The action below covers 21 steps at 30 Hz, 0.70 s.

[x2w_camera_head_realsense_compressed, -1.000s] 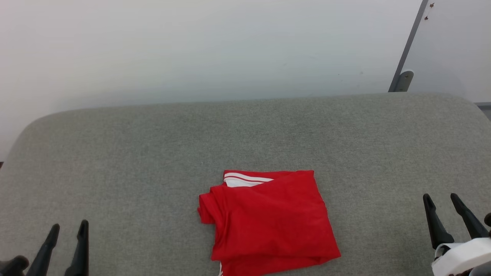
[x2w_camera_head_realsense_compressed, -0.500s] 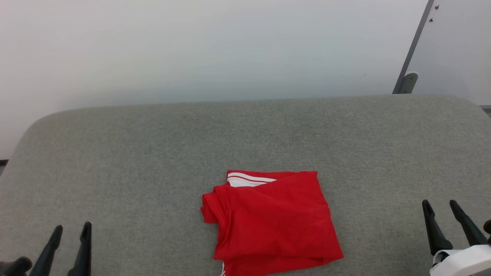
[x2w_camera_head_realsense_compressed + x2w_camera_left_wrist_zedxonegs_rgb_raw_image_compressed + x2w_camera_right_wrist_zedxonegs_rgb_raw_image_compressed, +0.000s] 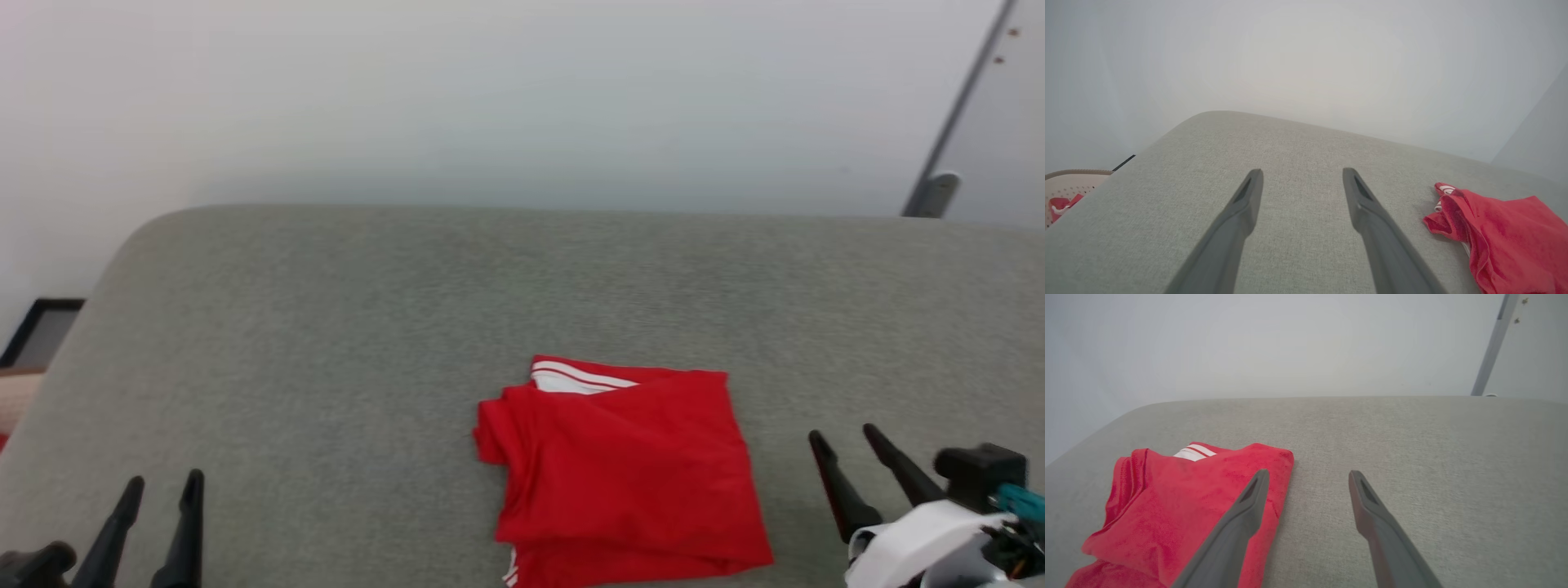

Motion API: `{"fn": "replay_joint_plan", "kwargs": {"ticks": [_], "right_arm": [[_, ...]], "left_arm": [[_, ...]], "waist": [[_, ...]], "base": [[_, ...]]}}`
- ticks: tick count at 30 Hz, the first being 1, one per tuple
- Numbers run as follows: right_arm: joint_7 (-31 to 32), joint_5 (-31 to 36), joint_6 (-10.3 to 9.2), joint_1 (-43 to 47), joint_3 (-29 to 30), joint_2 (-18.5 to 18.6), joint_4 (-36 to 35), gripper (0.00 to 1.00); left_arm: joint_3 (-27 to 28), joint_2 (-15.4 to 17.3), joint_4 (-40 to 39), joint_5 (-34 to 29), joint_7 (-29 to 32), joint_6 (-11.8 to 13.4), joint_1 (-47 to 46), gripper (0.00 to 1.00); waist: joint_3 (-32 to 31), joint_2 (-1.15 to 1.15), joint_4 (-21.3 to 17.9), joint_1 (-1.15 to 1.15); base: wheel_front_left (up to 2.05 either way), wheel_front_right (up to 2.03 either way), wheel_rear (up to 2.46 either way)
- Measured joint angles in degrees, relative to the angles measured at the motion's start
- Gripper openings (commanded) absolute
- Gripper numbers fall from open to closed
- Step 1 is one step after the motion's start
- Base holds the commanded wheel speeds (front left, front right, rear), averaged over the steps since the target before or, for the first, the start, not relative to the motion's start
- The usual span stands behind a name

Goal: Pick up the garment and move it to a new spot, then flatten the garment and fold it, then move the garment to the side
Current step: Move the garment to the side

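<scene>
Shifted since one second ago: the head camera is turned further left, so the whole scene sits further right in its view. The right gripper (image 3: 841, 433) also stands nearer the garment (image 3: 624, 465) than before.

Item 1, garment: red, folded into a rough rectangle. It lies flat on the grey upholstered surface (image 3: 326, 343), at about 5 o'clock from the head view's centre. A white panel with red-white stripes peeks out at its 11 o'clock corner, and the loose folded edges bunch along its 9 o'clock side. Nothing holds it.

Item 2, right gripper: fingers spread and empty, near the garment's 3 o'clock edge but apart from it. In the right wrist view one finger overlaps the red cloth; contact cannot be told.

Item 3, left gripper (image 3: 165, 478): fingers spread and empty, at 7 o'clock in the head view, well apart from the garment over bare upholstery.

Item 4, surroundings: a pale wall (image 3: 490, 98) at 12 o'clock, a grey post (image 3: 955, 106) at 2 o'clock, and a pale basket (image 3: 1069, 183) holding something red beyond the surface's left end.
</scene>
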<state>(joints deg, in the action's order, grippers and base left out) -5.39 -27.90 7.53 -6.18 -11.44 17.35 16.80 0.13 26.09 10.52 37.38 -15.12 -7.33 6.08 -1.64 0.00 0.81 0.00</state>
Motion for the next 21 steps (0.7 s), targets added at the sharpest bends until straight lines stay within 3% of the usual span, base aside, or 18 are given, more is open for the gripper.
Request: {"fn": "replay_joint_plan", "kwargs": {"ticks": [12,21], "right_arm": [[14.0,-3.3,0.0,-6.4,-5.6,1.5,7.8,1.0],[26.5,-4.8,0.0,-12.2,-5.2,1.2,15.1,1.0]], "left_arm": [[-3.7,-0.1,0.7,1.0,0.0,-0.1,-2.1,1.0],[-6.1,-0.4,1.8,2.5,0.0,-0.1,-5.0,1.0]], "waist": [[1.6,0.0,7.0,0.0],[5.0,0.0,10.5,0.0]], "base": [[0.0,0.0,0.0],[0.0,0.0,0.0]]}}
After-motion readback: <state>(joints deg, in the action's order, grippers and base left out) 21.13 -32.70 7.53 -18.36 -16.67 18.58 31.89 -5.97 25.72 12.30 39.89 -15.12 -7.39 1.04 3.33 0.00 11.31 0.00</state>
